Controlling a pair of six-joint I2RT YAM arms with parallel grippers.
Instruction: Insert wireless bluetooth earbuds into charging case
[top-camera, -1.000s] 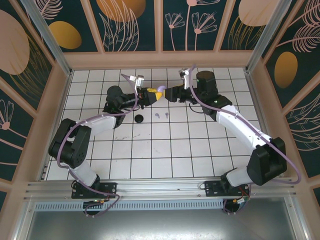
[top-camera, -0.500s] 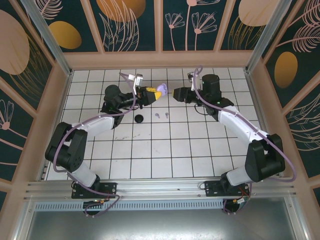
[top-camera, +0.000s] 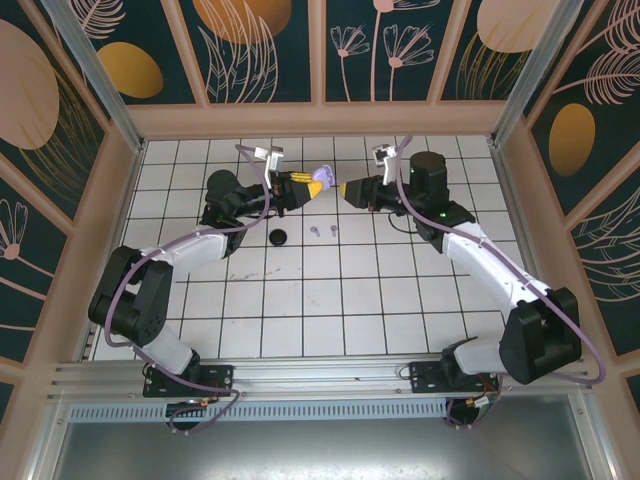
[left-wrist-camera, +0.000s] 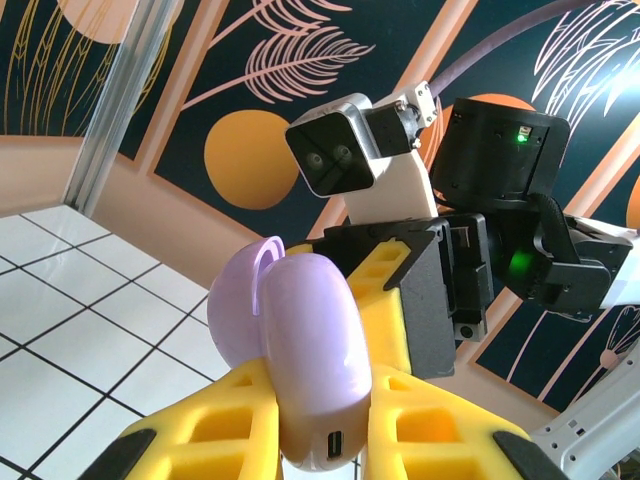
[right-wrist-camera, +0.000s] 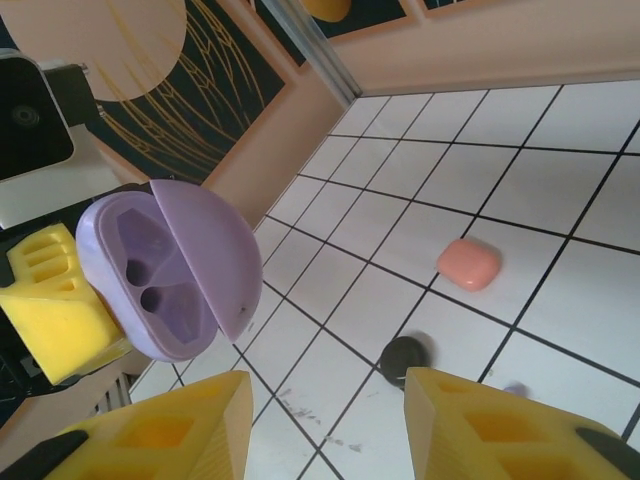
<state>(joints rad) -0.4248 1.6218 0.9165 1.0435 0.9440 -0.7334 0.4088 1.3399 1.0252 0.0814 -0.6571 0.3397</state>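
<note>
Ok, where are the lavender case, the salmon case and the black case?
lavender case (right-wrist-camera: 205, 258), right wrist view, on its open lid
salmon case (right-wrist-camera: 468, 264), right wrist view, on its top
black case (right-wrist-camera: 403, 360), right wrist view, on its top

Site: I worked in a lab robot cell | evidence: white gridded tabletop (top-camera: 330, 300), aluminium frame post (top-camera: 92, 75), printed botanical wall panels (top-camera: 265, 50) enclosed it.

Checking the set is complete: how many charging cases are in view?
3. The open lavender plastic case sits clamped in the left gripper; a closed salmon-pink case and a small round black case lie on the tiled table. Others may be hidden.
</note>
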